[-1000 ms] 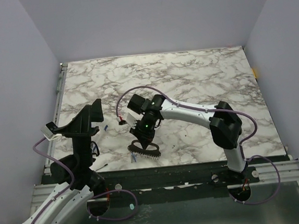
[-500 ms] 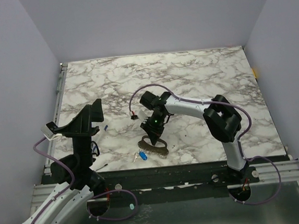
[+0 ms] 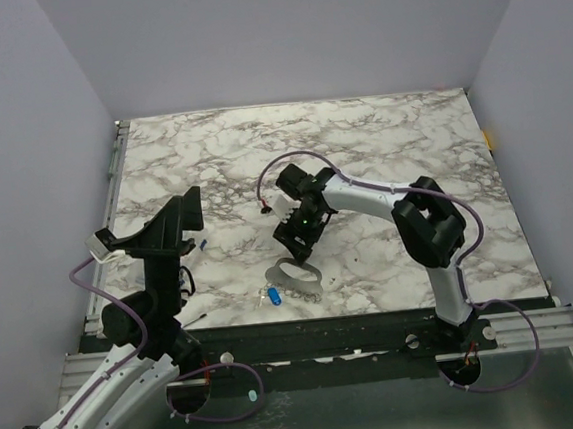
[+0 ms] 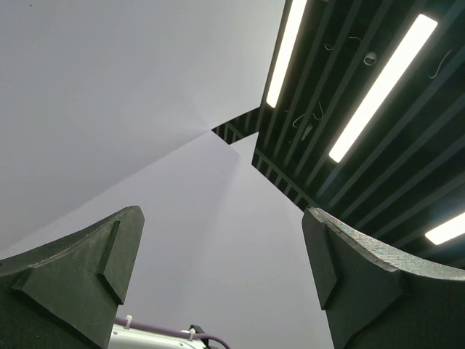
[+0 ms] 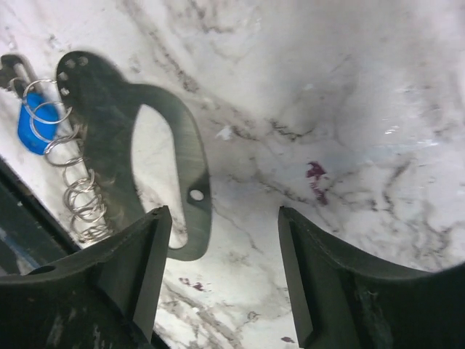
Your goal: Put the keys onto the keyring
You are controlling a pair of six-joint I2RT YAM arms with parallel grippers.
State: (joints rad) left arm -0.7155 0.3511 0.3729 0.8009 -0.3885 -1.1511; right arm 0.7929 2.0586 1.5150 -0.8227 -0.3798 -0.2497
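Observation:
The keyring [image 5: 190, 167] is a flat pale grey D-shaped loop lying on the marble near the table's front edge [image 3: 294, 278]. Small wire rings [image 5: 81, 200] hang along its front side. A blue-headed key [image 5: 32, 132] lies at that side, also visible in the top view as the blue key [image 3: 273, 296], and a silver key [image 5: 10, 69] shows at the frame edge. My right gripper [image 5: 221, 240] hovers open just behind the keyring [image 3: 295, 242], with nothing between its fingers. My left gripper [image 4: 221, 240] is open and empty, pointing at the ceiling, raised at the left [image 3: 180, 216].
A small blue speck [image 3: 201, 245] and a thin dark sliver [image 3: 199, 319] lie on the marble near the left arm. The table's front edge [image 3: 375, 312] runs close below the keyring. Purple cable [image 3: 292, 159] loops over the right arm.
My right gripper has opened and let go of the keyring. The keyring and keys now lie flat on the marble. The left arm barely moved.

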